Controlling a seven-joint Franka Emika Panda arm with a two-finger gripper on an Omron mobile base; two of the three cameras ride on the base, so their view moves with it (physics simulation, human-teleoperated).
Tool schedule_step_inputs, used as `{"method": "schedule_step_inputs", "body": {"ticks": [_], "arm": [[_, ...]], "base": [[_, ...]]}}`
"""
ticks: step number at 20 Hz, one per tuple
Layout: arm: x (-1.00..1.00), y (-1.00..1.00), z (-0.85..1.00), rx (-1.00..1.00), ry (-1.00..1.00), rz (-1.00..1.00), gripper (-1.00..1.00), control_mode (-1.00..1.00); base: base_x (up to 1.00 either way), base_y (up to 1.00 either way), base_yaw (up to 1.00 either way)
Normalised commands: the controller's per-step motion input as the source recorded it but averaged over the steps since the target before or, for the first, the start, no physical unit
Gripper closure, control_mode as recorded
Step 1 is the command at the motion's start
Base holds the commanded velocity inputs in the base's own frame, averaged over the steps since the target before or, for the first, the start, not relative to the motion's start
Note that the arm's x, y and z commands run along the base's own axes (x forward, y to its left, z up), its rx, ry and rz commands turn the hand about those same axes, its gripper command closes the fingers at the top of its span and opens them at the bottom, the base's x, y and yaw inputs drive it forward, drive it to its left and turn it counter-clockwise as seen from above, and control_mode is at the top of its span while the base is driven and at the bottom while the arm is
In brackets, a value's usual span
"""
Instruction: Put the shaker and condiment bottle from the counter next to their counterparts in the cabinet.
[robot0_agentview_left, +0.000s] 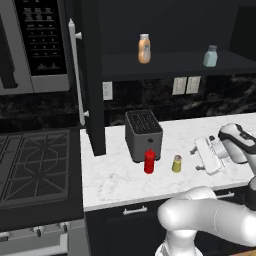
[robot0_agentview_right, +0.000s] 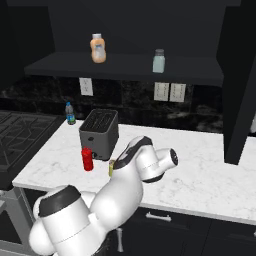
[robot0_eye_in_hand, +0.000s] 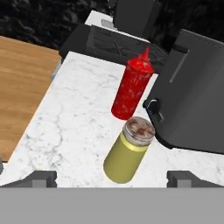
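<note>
Gripper (robot0_eye_in_hand: 112, 177) is wide open, jaws spread with the yellow shaker (robot0_eye_in_hand: 128, 151) still ahead of the tips, not pinched. Shaker stands upright on the marble counter (robot0_agentview_left: 120, 182), just beside the red condiment bottle (robot0_eye_in_hand: 132, 86), both in front of the dark toaster (robot0_agentview_left: 143, 134). Farther back and up, the open black cabinet (robot0_agentview_right: 125, 67) shelf holds the orange-tan bottle (robot0_agentview_left: 144, 48) and pale blue-grey shaker (robot0_agentview_left: 210, 55), well apart.
</note>
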Motion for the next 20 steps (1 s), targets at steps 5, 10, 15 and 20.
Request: {"method": "schedule_step_inputs", "body": {"ticks": [5,10,15,20], "arm": [[0.32,0.0,-0.48,-0.01,0.0,0.07,-1.0,-1.0],[0.1,0.0,-0.15,0.0,0.0,0.02,-1.0,-1.0],[0.09,0.06,0.02,0.0,0.12,0.0,-1.0,-1.0],[0.03,0.2,0.0,-0.03,0.16,0.0,-1.0,-1.0]], "base": [[0.0,0.0,0.0],[0.0,0.0,0.0],[0.0,0.0,0.0],[0.0,0.0,0.0]]}}
